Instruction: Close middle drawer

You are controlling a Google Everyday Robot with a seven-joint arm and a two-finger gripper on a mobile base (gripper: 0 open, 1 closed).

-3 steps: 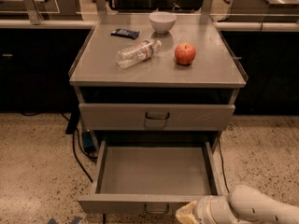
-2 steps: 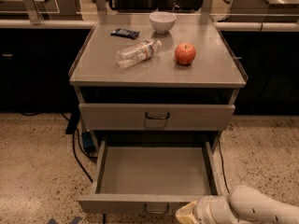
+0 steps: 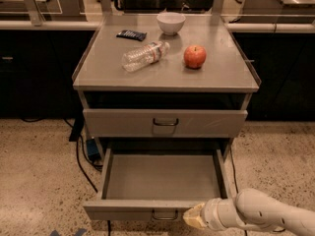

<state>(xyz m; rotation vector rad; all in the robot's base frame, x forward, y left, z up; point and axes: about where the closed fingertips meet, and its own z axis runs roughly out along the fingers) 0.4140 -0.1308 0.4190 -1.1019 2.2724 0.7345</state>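
Note:
The middle drawer (image 3: 162, 178) of the grey cabinet is pulled far out and is empty inside. Its low front panel (image 3: 128, 211) faces me near the bottom edge of the camera view, with a small dark bail handle (image 3: 165, 215) at its centre. My gripper (image 3: 195, 217) comes in from the lower right on a white arm (image 3: 261, 213). Its cream-coloured tip is against the drawer's front panel, just right of the handle. The taller-fronted top drawer (image 3: 165, 122) above is shut.
On the cabinet top (image 3: 108, 75) lie a clear plastic bottle (image 3: 145, 56), a red apple (image 3: 195, 56), a white bowl (image 3: 171, 22) and a dark packet (image 3: 131, 35). Black cables (image 3: 81, 156) run over the speckled floor at the cabinet's left. Dark counters stand behind.

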